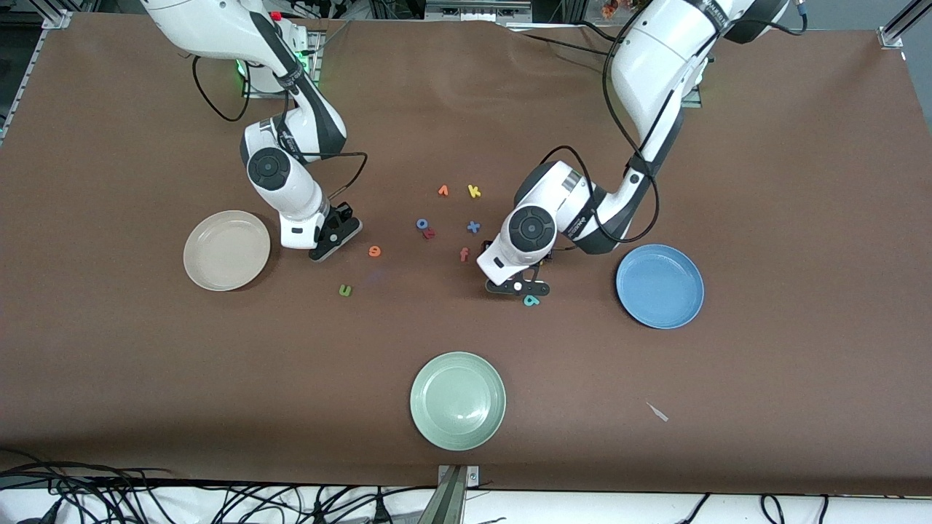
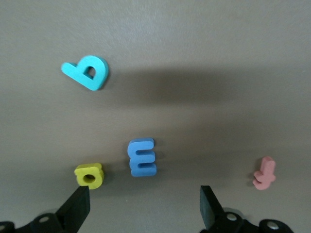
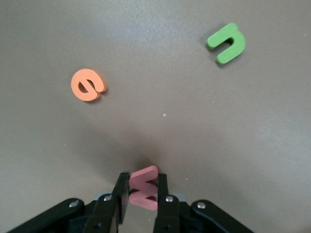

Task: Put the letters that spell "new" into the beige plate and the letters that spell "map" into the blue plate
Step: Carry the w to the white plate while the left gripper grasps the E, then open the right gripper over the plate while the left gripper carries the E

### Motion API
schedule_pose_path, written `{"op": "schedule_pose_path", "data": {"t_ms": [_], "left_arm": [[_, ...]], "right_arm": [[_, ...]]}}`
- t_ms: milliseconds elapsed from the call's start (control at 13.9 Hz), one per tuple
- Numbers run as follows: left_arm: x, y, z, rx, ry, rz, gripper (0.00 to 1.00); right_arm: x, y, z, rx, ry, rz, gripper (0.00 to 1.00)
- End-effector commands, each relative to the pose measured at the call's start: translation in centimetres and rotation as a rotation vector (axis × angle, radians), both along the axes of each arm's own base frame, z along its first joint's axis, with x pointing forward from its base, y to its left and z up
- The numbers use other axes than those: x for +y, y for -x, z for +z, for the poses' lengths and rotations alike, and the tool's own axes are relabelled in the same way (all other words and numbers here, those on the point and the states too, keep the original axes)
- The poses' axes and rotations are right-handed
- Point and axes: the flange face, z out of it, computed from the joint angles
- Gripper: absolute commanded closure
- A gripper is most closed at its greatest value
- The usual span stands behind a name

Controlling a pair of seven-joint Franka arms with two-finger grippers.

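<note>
right gripper [image 3: 144, 194] was pinching the pink w [image 3: 144, 193] beside the beige plate [image 1: 226, 249], ready to drop it there. left gripper [image 2: 143, 206] hung wide open over the blue m [image 2: 142, 157].

A brown counter [image 1: 764, 182] seen from above, with two white robot arms reaching in from the top.

The right jaws sit low over the counter. The beige plate [image 1: 226, 250] is just beside them toward the right arm's end. The orange e [image 1: 374, 251] is near them toward the middle, and the green n [image 1: 345, 290] is a little farther off.

The left jaws are low too, with the teal p [image 1: 531, 299] just beside them. The blue plate [image 1: 660, 285] is near them toward the left arm's end.

Between the two pairs of jaws are scattered letters: an orange v [image 1: 443, 191], a yellow k [image 1: 474, 191], a blue o [image 1: 422, 224], a blue x [image 1: 473, 227] and a red f [image 1: 464, 254].

A pale green plate [image 1: 458, 410] lies well apart from both.
</note>
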Motion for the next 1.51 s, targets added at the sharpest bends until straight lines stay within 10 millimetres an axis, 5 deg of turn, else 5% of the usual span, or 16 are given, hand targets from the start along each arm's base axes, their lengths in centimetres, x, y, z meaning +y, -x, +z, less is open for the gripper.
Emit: {"op": "schedule_pose_path", "data": {"t_ms": [0,144,432,720,792,864,935,1223,1439], "left_arm": [[-0.2,-0.5,-0.3,-0.025,0.014,0.014,0.0],[-0.3,-0.5,-1.0,-0.048,0.016,0.004,0.21],[-1.1,0.3,-2.7,-0.087,-0.033,-0.018,0.26],[-1.1,0.2,-2.5,-0.093,-0.034,0.001,0.84],[-0.9,0.0,-2.3,-0.091,-0.037,0.005,0.91],[-0.6,-0.3,-1.6,-0.096,-0.035,0.008,0.94],[-0.4,-0.5,-1.1,-0.093,-0.04,0.01,0.97],[2.9,-2.5,4.5,-0.078,-0.073,0.031,1.0],[7.3,-4.1,8.0,-0.035,-0.089,-0.023,1.0]], "right_arm": [[-1.9,-1.0,4.4,0.047,0.033,-0.037,1.0],[-4.3,-2.5,6.6,0.117,0.069,-0.088,1.0],[-11.8,-5.5,8.1,0.189,0.12,-0.189,1.0],[-18.7,-6.8,4.5,0.2,0.148,-0.322,1.0],[-19.4,-6.9,4.0,0.197,0.149,-0.337,0.95],[-19.5,-6.9,4.0,0.197,0.145,-0.346,0.57],[-19.4,-7.0,4.3,0.194,0.14,-0.352,0.05],[-17.2,-8.7,7.4,0.191,0.15,-0.459,0.0],[-11.6,-9.7,8.4,0.166,0.11,-0.631,0.0]]}}
